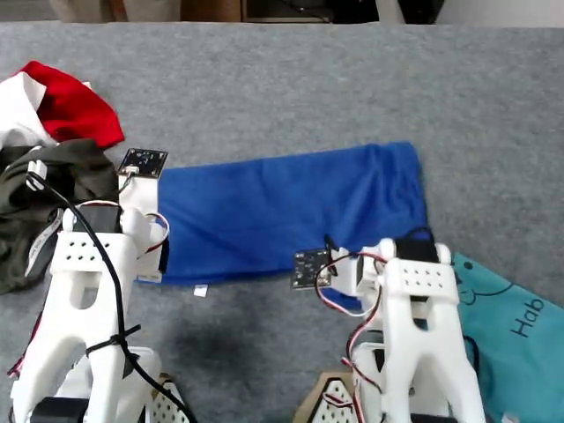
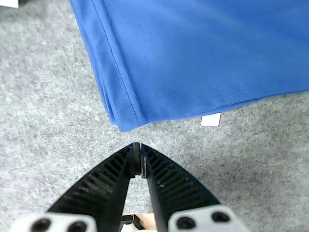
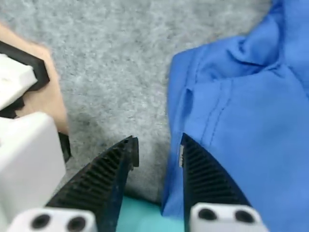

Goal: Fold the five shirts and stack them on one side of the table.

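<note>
Far left of the table [image 1: 264, 79]: a loose heap of red shirt [image 1: 75, 110], white shirt [image 1: 18, 110] and dark shirt [image 1: 18, 225]. Left gripper [image 2: 139, 162] was clenched on nothing, just off the corner of the blue shirt [image 1: 291, 211] — folded long, mid-table. Right gripper [image 3: 157, 147] sat released at the shirt's right end — one finger over cloth, one over table. Teal shirt [image 1: 515, 344] lay far right.

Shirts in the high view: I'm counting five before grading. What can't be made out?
High view:
White shirt and dark shirt: cut by the frame edge; red shirt overlaps the white, left arm the dark.
Teal shirt: cut by the frame corner, behind the right arm.
Blue shirt: near hem under the right arm.
</note>
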You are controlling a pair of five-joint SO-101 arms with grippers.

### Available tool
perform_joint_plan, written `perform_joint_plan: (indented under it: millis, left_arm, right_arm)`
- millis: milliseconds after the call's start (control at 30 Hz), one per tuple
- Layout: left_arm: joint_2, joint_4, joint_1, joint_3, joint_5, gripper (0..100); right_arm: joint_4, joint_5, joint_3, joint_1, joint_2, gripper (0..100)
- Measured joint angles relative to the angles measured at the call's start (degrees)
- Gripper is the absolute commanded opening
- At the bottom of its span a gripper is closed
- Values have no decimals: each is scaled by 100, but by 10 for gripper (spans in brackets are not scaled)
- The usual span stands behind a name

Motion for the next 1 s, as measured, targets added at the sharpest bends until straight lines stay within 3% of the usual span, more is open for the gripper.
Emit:
perform_joint_plan:
  millis: [300,1000]
  left_arm:
    - [0,0,0,0,0,20]
    - [0,0,0,0,0,20]
  right_arm:
    - [-334,0,9,0,-396,228]
    - [-1776,-158,1415,-176,-501,227]
